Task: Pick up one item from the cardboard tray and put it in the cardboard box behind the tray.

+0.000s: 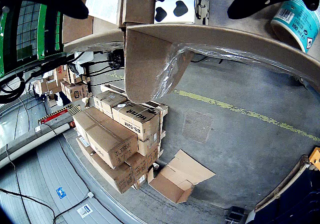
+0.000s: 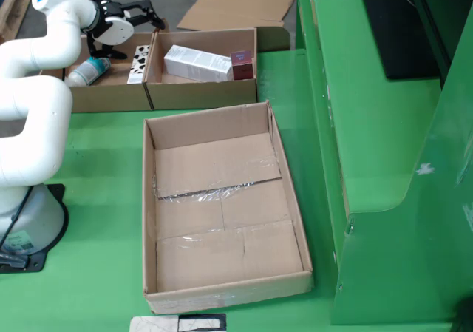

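Note:
In the fixed view the cardboard tray lies at the back left, split into two compartments. The left one holds a teal bottle and a cow-patterned box. A white box and a dark red box lie in the right one. My gripper hovers open over the left compartment, holding nothing. The wrist view shows the gripper with the cow-patterned box between its spread fingers and the teal bottle off to the right. A large empty cardboard box sits mid-table.
The white arm's base stands at the left on the green table. A green machine frame walls off the right side. Flattened cardboard lies beyond the tray. Stacked cartons show on the floor in the wrist view.

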